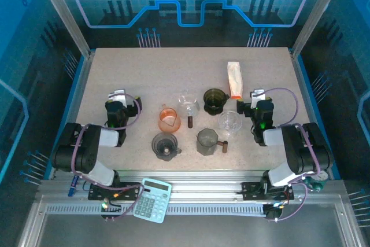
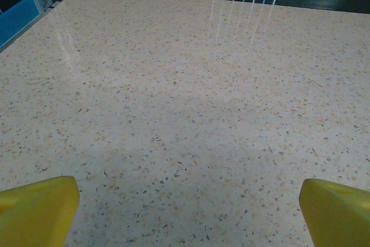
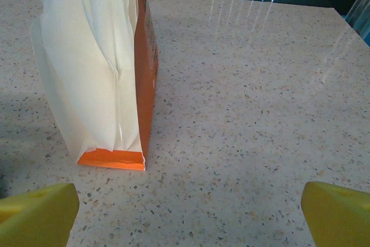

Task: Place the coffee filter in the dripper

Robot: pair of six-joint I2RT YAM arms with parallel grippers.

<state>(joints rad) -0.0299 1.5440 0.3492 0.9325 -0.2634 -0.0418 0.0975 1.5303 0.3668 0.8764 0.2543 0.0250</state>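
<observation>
calculator (image 1: 153, 199) lies nearest, on the rail between the two arm bases. further in, the left gripper (image 1: 118, 95) and right gripper (image 1: 258, 94) flank a cluster of cups, both with jaws spread wide and holding nothing. between them a dark dripper (image 1: 165, 146) and a dark jug (image 1: 206, 141) sit closest, then an orange cup (image 1: 169, 118) and a clear cup (image 1: 229, 122). farthest back, the filter pack (image 3: 98, 67) stands upright just ahead of the right gripper, white filters in an orange packet.

Left tool (image 2: 186, 212) splayed, right tool (image 3: 188, 215) apparently likewise
</observation>
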